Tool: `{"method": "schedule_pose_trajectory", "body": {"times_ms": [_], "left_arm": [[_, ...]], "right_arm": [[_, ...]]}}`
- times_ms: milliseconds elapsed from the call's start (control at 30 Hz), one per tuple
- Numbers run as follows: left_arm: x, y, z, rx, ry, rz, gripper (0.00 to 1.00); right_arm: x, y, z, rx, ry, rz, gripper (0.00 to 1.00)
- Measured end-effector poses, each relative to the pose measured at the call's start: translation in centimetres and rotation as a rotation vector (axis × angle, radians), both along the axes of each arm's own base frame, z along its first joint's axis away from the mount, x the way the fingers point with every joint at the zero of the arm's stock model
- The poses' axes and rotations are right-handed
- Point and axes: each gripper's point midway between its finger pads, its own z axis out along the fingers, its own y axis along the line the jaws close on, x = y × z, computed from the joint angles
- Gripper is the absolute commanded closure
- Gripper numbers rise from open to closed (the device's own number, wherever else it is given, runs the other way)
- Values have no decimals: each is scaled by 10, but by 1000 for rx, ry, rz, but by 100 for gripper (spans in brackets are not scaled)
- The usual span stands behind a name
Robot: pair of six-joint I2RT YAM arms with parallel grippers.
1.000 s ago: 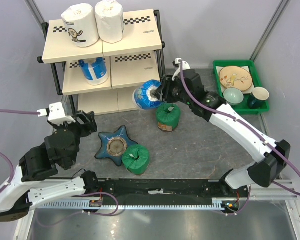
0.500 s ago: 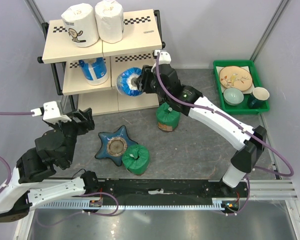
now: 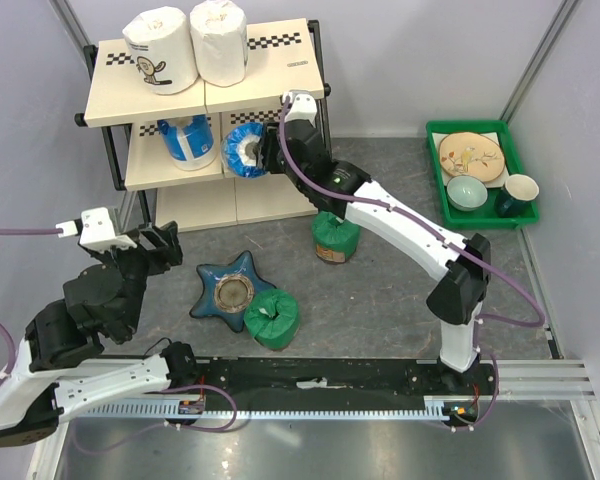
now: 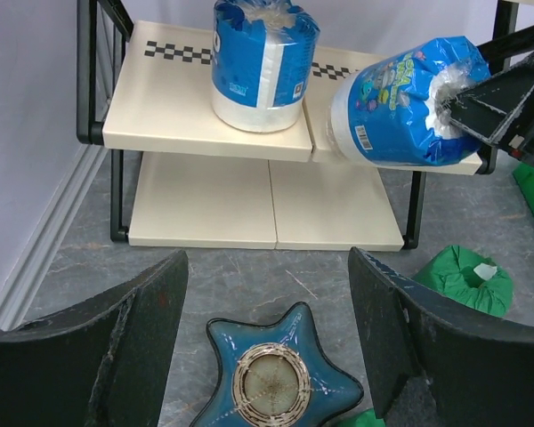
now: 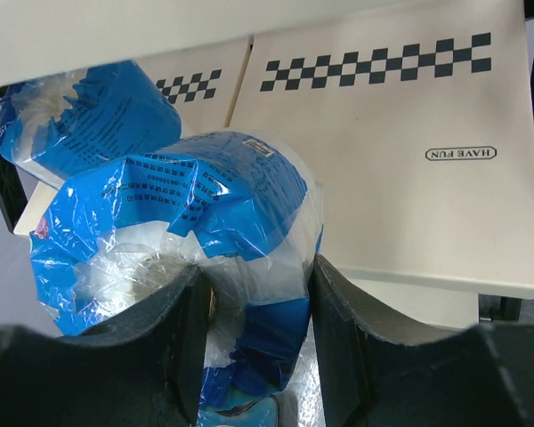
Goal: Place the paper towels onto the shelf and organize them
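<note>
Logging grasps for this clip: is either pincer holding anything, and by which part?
The right pincer grips a blue paper towel roll by one end. The left pincer is open and empty.

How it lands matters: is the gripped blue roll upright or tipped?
Tipped: the blue roll in the right gripper leans sideways at the shelf.

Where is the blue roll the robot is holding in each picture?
Top view: held blue roll upper middle, at the middle level of the shelf.
Left wrist view: upper right, tilted.
Right wrist view: centre left, close up.
Shared landmark: the standing blue roll beside it.
</note>
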Motion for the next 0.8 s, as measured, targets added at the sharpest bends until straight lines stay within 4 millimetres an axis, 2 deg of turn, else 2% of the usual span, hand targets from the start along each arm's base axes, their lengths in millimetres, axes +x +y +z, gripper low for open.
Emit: {"method": "schedule_pose_trajectory", "body": {"times_ms": [367, 800], "left_arm": [[-3, 4, -4, -4, 7, 0, 20], [-6, 9, -5, -26, 13, 2, 20]], "right_arm": [[18, 12, 18, 4, -58, -17, 72], [32, 14, -3, -38, -52, -67, 68]]}}
